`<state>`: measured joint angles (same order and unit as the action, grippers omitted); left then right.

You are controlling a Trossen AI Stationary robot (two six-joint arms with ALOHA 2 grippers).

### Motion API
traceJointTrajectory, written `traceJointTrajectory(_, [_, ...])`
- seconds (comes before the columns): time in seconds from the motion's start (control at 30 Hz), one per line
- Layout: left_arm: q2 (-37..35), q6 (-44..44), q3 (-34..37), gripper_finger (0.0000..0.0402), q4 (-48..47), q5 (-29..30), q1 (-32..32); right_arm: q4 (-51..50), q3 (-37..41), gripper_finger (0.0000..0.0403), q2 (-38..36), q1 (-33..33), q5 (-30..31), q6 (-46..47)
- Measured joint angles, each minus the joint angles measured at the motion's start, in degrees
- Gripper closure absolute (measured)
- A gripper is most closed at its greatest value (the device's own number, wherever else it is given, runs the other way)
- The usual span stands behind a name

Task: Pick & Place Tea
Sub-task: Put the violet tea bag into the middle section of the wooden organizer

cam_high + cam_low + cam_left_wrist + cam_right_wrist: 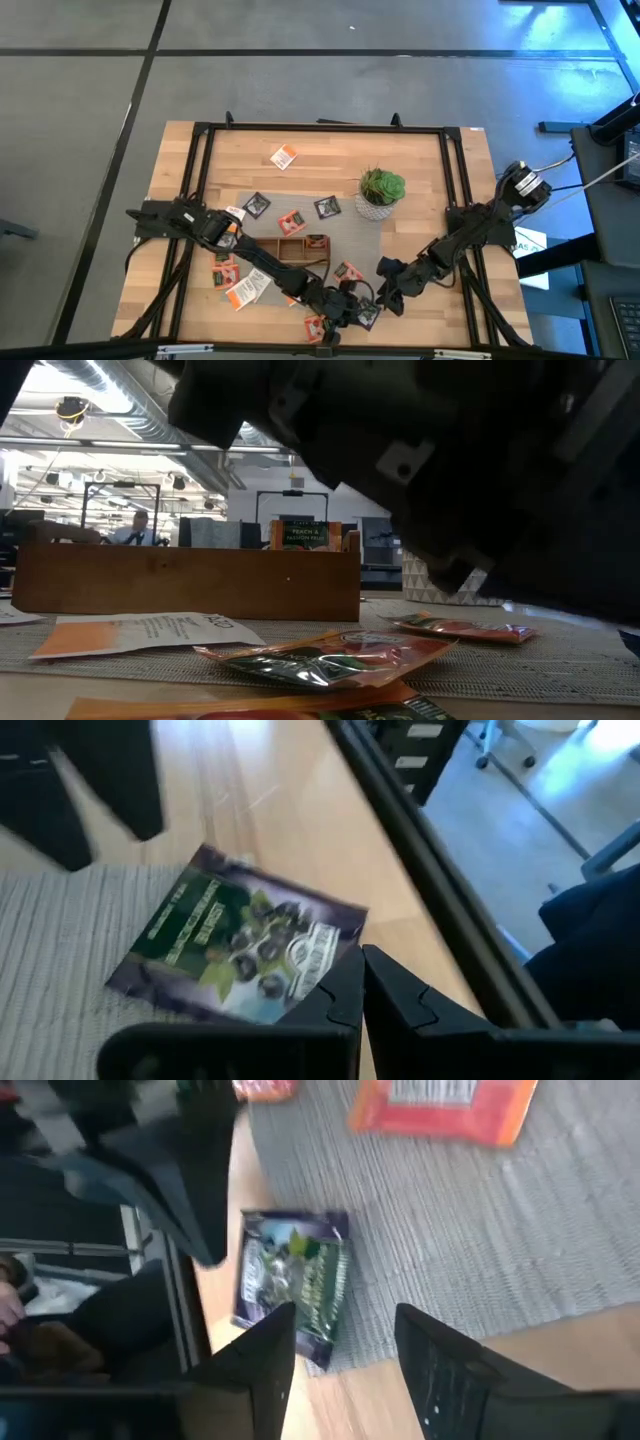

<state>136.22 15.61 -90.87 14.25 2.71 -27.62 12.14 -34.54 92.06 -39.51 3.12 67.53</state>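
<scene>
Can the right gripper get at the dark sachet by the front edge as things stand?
Probably yes. The right gripper is part open just beside the dark sachet, which lies flat on the mat's edge. The shut left gripper sits close beside it and may crowd the approach.

Overhead and both wrist views close on one dark sachet [240, 945]

The worktop [180, 200] is carrying a grey mat [350, 235], with a potted plant [381, 193] sitting toward two o'clock of its middle. A wooden tray [303, 250] is lying at the centre. Tea sachets [284, 157] are lying scattered around it, one apart at eleven o'clock. The left gripper [338, 308] and right gripper [388, 288] are meeting near six o'clock, beside a dark sachet [368, 316].
</scene>
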Motion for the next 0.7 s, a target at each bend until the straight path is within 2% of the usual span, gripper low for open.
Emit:
traceJointTrajectory(0.33, [0.0,2.2,0.3,0.0399,-2.6,0.4,1.1,7.9,0.0,0.0235,5.8,0.0,-3.2,0.8])
traceJointTrajectory(0.7, [0.3,3.8,0.2,0.0399,-3.3,0.5,1.5,9.1,0.0,0.0245,6.3,0.7,-5.0,3.5])
